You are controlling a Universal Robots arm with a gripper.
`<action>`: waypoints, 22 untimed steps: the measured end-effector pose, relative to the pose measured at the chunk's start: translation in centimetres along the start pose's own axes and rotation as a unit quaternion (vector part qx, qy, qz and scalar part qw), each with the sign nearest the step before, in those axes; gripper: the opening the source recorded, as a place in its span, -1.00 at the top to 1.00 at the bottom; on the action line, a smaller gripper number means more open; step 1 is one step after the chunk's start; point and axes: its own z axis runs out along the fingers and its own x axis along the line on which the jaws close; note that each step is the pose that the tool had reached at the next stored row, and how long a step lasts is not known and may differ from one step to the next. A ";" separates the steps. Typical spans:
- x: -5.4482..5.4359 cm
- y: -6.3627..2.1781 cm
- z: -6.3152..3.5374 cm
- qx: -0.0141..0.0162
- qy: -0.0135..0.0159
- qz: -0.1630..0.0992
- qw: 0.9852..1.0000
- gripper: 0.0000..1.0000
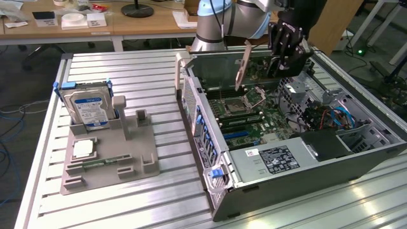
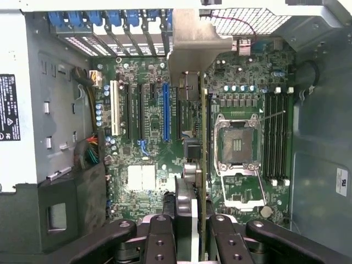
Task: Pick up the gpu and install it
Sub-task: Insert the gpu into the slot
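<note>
No words can be read for sure. The hard drive (image 1: 85, 89) has a blue and white label (image 1: 89, 107), but its print is too small. The power box (image 1: 245, 168) has a black label (image 1: 279, 160) with tiny white print. Just beside it sits a white sticker (image 1: 252, 152) with a red mark. In the wrist view, a black label (image 2: 7, 93) shows what may be a triangle sign. The case wall (image 2: 316, 165) has a white tag (image 2: 341, 181).

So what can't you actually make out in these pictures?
Thin dark circuit card: edge-on in the wrist view, held in the black claw; its faces are hidden.
Green motherboard: the strip under the card is covered by it.
Black rectangular label: exterior view, print too small.
Grey-blue robot arm: cut off by the exterior view's top edge.
</note>
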 end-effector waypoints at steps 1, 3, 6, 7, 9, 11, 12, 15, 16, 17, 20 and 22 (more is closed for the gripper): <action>0.0 0.05 0.10 0.001 0.000 -0.001 1.000 0.44; 0.0 0.16 0.32 0.003 0.000 -0.004 1.000 0.44; 0.0 0.29 0.54 0.005 0.000 -0.005 1.000 0.44; 0.0 0.31 0.63 0.005 0.000 -0.005 1.000 0.44; 0.0 0.32 0.81 0.005 0.000 -0.004 1.000 0.44; 0.0 0.35 0.96 0.006 0.000 -0.001 1.000 0.44; 0.0 0.36 1.03 0.006 0.000 -0.001 1.000 0.44; 0.0 0.39 1.22 0.006 0.000 0.000 1.000 0.44; 0.0 0.40 1.27 0.006 0.000 0.000 1.000 0.44; 0.0 0.41 1.31 0.006 0.000 0.001 1.000 0.44; 0.0 0.52 1.42 0.006 0.000 0.001 1.000 0.44; 0.1 0.67 1.48 0.006 0.000 0.001 1.000 0.44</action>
